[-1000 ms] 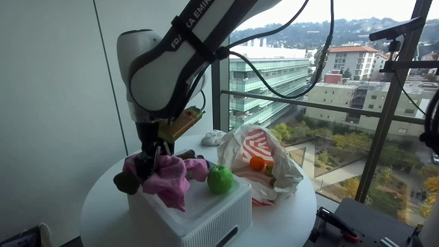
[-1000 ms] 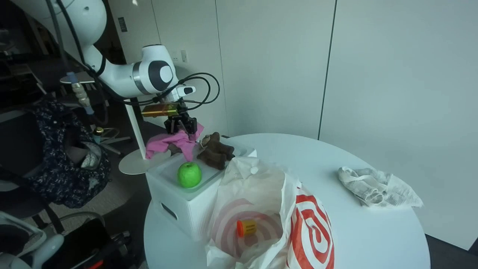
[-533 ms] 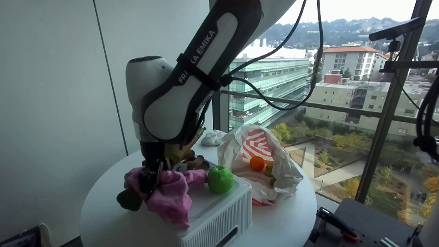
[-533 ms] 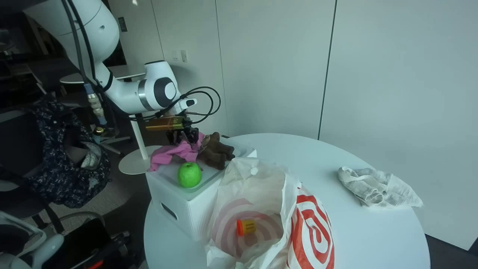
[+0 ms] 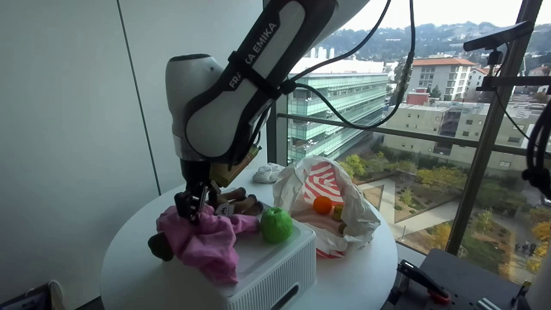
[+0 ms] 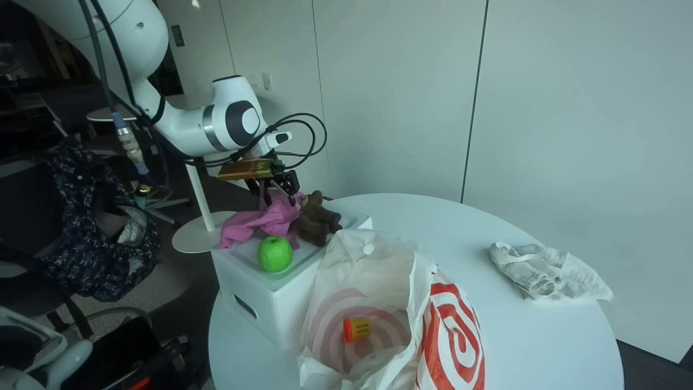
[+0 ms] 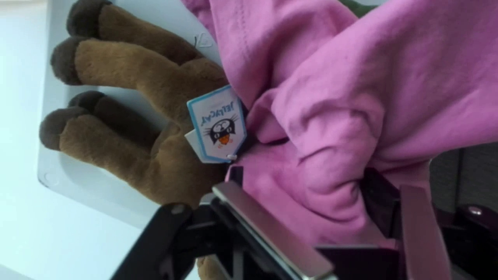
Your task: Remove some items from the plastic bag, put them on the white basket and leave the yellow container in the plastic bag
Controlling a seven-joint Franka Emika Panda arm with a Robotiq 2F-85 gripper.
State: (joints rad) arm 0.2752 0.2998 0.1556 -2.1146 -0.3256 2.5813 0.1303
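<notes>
Pink cloth [image 6: 268, 218] lies draped on the white basket [image 6: 292, 309], which also bears, in an exterior view, a brown plush toy [image 6: 316, 222] at the cloth's three o'clock and a green apple [image 6: 274, 254] at its six. At the basket's four o'clock, the plastic bag [image 6: 379, 271] holds the yellow container [image 6: 357, 329], on its side. Half a second ago the claw [image 6: 280, 197] sat lower; it has risen, the cloth staying put. Spread and released, it has the cloth just below, at twelve o'clock in the wrist view; whether they touch, I cannot tell.
</notes>
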